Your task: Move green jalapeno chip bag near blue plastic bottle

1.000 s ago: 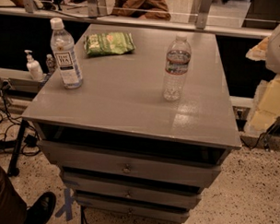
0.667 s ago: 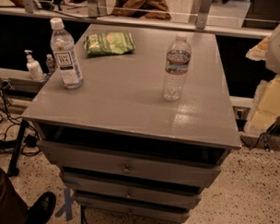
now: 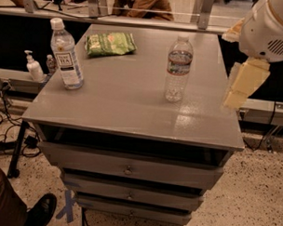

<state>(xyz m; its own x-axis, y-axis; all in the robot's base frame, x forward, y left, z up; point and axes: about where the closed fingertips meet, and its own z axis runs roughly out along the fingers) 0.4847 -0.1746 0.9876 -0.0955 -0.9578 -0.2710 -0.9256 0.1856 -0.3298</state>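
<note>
The desk [image 3: 132, 105] is grey, with drawers [image 3: 130, 169] below. The arm [image 3: 270, 26] is raised beside the desk's right rear corner. The gripper [image 3: 240, 85] hangs just outside the right edge, fully open. The blue plastic bottle [image 3: 66, 56] stands upright, well left of the gripper. The green jalapeno chip bag [image 3: 110, 43] lies flat and crinkled, left of and beyond the gripper, apart from the bottle.

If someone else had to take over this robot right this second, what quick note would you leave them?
Gripper: beside the table's right edge, touching none of the items.
Green jalapeno chip bag: lying flat at the back of the tabletop.
Blue plastic bottle: upright near the left edge, apart from the bag.
Done: nothing yet.
Left: reach over, likely past the clear water bottle, grasp the bag and set it beside the blue bottle.
</note>
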